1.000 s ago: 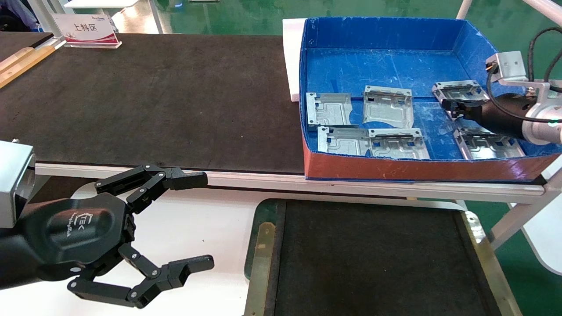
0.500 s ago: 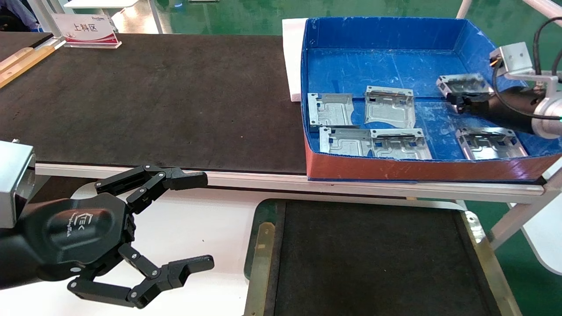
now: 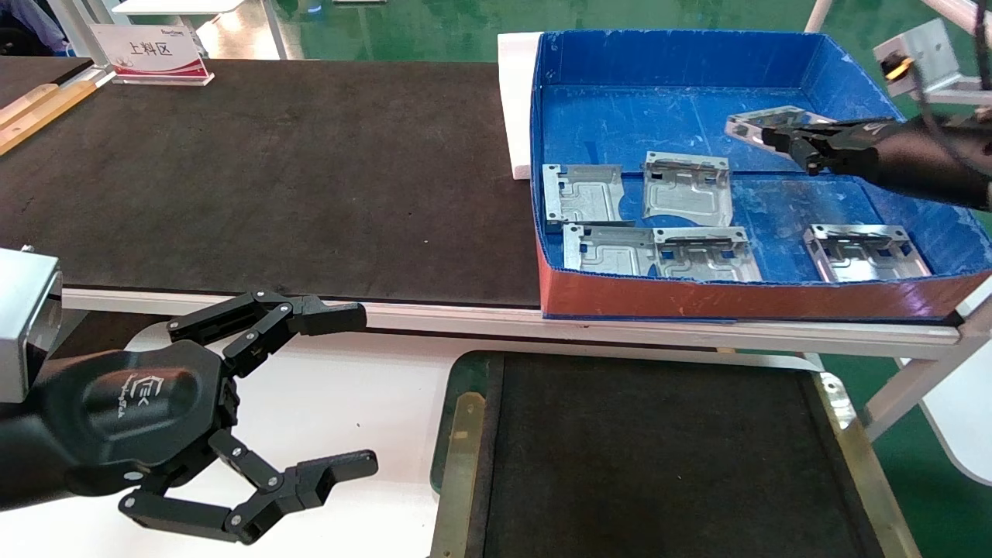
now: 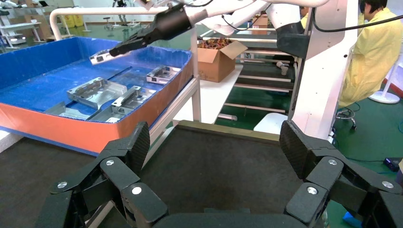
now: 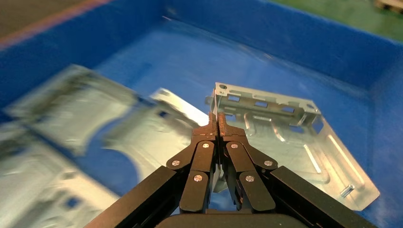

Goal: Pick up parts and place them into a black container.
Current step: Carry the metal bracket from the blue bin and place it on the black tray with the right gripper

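While the left gripper [image 3: 341,391] idles spread, the right gripper [image 3: 783,139] pinches a part [image 3: 763,122] — above the blue box [image 3: 775,298].

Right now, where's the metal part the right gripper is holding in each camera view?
Head view: the held part is lifted, upper right, over the blue box.
Left wrist view: part upper left, above that box.
Right wrist view: part centre right, pinched by the right gripper.
Shared landmark: the blue box.

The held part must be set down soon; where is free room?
The wide black container floor is bare between its brass strips. The blue box is crowded along its front wall with silver metal parts; its back is free.
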`<state>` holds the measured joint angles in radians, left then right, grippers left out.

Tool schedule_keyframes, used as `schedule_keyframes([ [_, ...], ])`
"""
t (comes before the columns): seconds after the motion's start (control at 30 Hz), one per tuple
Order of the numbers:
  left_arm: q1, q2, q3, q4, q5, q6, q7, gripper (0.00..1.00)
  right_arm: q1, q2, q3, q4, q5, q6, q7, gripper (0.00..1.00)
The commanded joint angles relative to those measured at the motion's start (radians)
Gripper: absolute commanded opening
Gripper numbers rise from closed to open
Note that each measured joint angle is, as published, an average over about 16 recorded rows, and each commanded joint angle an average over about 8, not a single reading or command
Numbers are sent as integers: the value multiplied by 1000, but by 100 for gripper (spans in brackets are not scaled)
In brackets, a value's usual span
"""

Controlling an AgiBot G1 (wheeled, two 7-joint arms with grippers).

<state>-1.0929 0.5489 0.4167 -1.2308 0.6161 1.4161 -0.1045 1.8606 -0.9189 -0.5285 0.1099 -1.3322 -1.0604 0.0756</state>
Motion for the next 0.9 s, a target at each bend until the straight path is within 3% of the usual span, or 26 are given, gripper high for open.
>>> schedule_keyframes([
  [0.03, 0, 0, 0, 0, 0, 0, 0, 100, 7, 19, 8, 11, 13, -60, -28, 0],
  [0.27, 0, 0, 0, 0, 0, 0, 0, 100, 42, 76, 25, 45, 52, -291, -40, 0],
  [0.5, 0, 0, 0, 0, 0, 0, 0, 100, 45, 104, 31, 114, 95, -499, 16, 0],
  [0.63, 0, 0, 0, 0, 0, 0, 0, 100, -4, 123, 14, 245, 169, -544, 94, 0],
  [0.9, 0, 0, 0, 0, 0, 0, 0, 100, -203, 280, -71, 737, 462, -534, 344, 0],
])
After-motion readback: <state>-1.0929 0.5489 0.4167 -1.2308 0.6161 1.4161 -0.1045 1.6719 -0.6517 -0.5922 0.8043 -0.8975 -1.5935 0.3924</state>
